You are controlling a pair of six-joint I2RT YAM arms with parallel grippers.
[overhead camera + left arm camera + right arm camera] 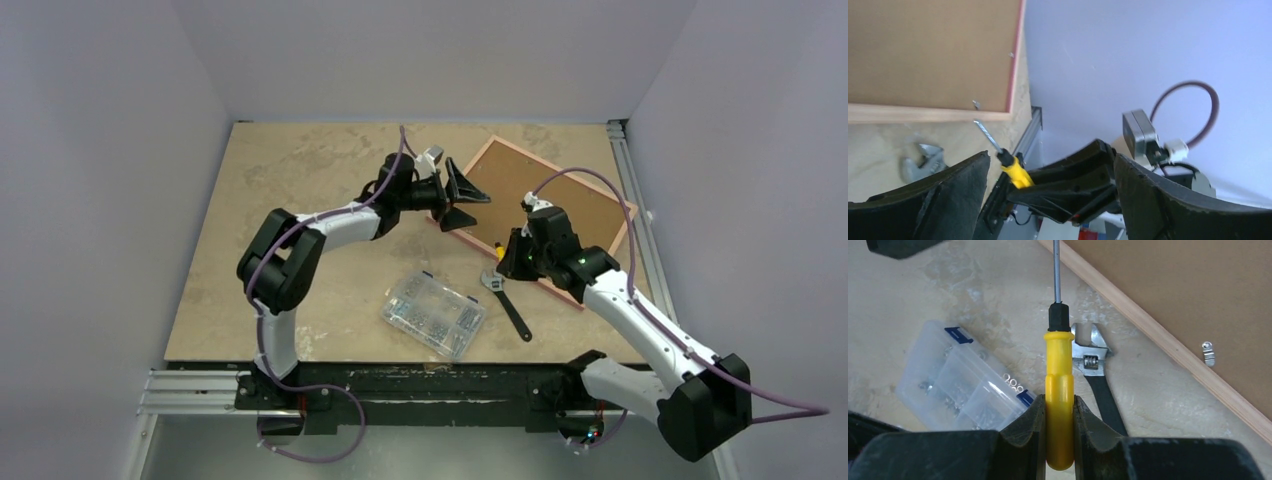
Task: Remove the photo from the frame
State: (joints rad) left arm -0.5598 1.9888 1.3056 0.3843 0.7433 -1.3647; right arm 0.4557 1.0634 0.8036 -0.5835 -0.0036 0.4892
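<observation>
The frame [545,210] lies face down at the back right, brown fibreboard back up inside a thin pink rim. It also shows in the left wrist view [928,50] and the right wrist view [1173,285]. The photo is hidden. My left gripper [468,200] is open and empty, high above the frame's left corner. My right gripper [503,260] is shut on a yellow-handled screwdriver [1059,385] beside the frame's near edge. The shaft points away from the jaws. The left wrist view shows the screwdriver [1010,167] with its tip close to a small metal clip [976,104] on the frame's back.
A black-handled adjustable wrench [507,303] lies just in front of the frame. A clear screw box [433,313] with blue latches sits nearer the front. Another metal clip [1208,352] sits on the frame back. An aluminium rail [635,200] runs along the table's right side.
</observation>
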